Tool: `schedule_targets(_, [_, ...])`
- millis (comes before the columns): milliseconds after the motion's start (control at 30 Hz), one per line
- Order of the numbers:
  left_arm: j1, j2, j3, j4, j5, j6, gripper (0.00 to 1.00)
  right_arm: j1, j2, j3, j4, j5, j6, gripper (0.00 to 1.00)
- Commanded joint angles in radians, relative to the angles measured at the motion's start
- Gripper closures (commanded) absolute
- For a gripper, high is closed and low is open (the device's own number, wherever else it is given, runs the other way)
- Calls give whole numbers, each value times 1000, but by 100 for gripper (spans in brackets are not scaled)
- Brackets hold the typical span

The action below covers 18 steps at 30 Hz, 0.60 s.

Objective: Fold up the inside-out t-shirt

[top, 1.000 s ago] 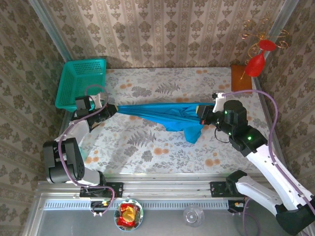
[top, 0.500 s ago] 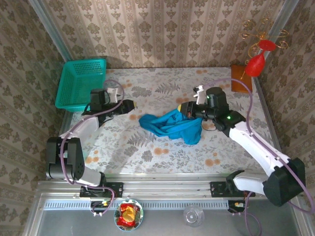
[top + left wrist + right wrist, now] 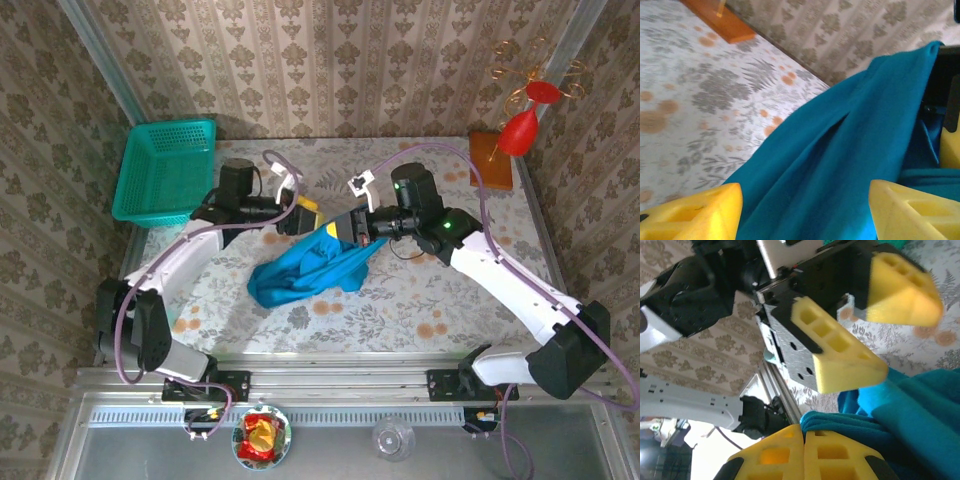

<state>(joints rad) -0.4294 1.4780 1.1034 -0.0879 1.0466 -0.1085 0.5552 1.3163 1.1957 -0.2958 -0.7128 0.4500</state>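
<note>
The inside-out t-shirt [image 3: 295, 278] is a blue-teal bunch lying crumpled on the floral table [image 3: 450, 300] just left of centre. Its upper right end rises to my right gripper [image 3: 346, 232], which is shut on a fold of the cloth. In the right wrist view the right gripper [image 3: 804, 434] pinches the shirt's rolled edge [image 3: 855, 421]. My left gripper [image 3: 308, 214] hovers just to the left, almost touching the right one, and is open. In the left wrist view its yellow fingers [image 3: 690, 215] stand wide apart with the t-shirt [image 3: 840, 150] hanging between and beyond them.
A teal mesh basket [image 3: 168, 170] stands at the back left corner. An orange wooden block [image 3: 490, 160] with a red ornament [image 3: 522, 128] is at the back right. Below the near rail sit a bowl [image 3: 262, 436] and a glass [image 3: 393, 438].
The left gripper let go of the shirt, opened and swung right to the middle. The right gripper carried its end leftward. The shirt went from stretched between them to a slack bunch.
</note>
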Motion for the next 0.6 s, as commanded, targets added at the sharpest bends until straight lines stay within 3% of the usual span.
schedule_targets(0, [-43, 34, 22, -49, 173, 75, 33, 3, -2, 43, -35, -31, -49, 100])
schedule_targets(233, [-90, 81, 50, -158, 249, 162, 46, 5, 0, 51, -28, -36, -50, 100])
schedule_targets(333, [-100, 102, 72, -194, 264, 196, 65, 6, 4, 61, -28, -36, -52, 100])
schedule_targets(500, [-100, 141, 108, -176, 112, 151, 100, 23, 1, 65, 2, -25, -60, 100])
schedule_targets(567, [-101, 182, 127, -162, 28, 113, 100, 41, 1, 68, 19, -27, -70, 100])
